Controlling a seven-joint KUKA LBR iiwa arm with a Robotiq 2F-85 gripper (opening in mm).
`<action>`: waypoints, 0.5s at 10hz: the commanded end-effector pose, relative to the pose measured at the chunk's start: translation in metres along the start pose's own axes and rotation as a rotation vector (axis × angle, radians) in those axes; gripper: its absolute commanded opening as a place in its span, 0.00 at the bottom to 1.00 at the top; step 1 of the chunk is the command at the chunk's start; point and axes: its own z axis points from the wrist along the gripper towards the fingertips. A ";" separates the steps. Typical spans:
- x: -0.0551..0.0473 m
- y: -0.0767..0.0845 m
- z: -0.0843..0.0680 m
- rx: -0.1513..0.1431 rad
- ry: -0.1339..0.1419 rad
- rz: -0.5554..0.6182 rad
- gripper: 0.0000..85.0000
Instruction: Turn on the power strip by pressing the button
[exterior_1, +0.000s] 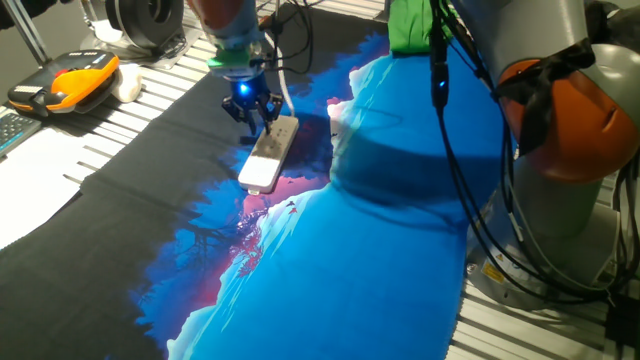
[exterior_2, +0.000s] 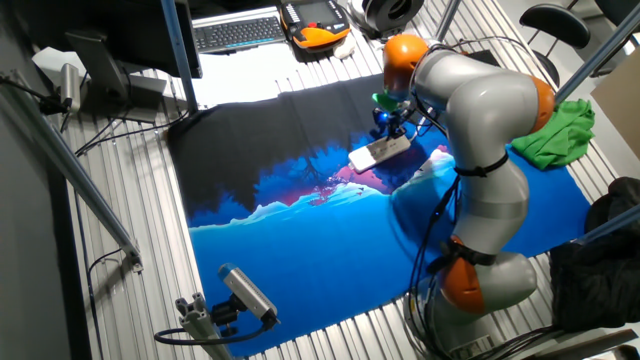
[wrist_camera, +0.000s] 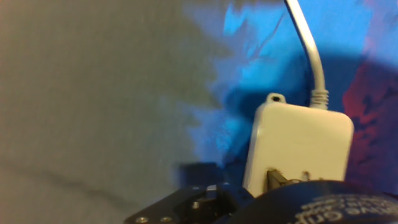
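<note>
The power strip lies on the blue-and-black cloth, upper centre of the frame, its cord running away upward. The end effector sits over its far end; its fingers are partly apart.

Fixed views meet roughly at right angles, share power strip; hand view close.

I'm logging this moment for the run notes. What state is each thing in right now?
power strip: flat on the cloth, face up, cord attached at its far end.
button: not discernible in any view; on or off cannot be told.
gripper: down at the strip's cord end, fingers partly apart.
cloth: spread over the table, slightly rumpled.
orange device: lying on the table's far edge, untouched.
green rag: crumpled at the cloth's edge.
</note>
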 end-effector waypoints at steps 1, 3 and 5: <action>0.001 0.001 -0.052 -0.016 0.016 -0.012 0.20; 0.017 -0.003 -0.084 -0.058 0.064 -0.092 0.20; 0.032 -0.018 -0.116 -0.137 0.147 -0.251 0.00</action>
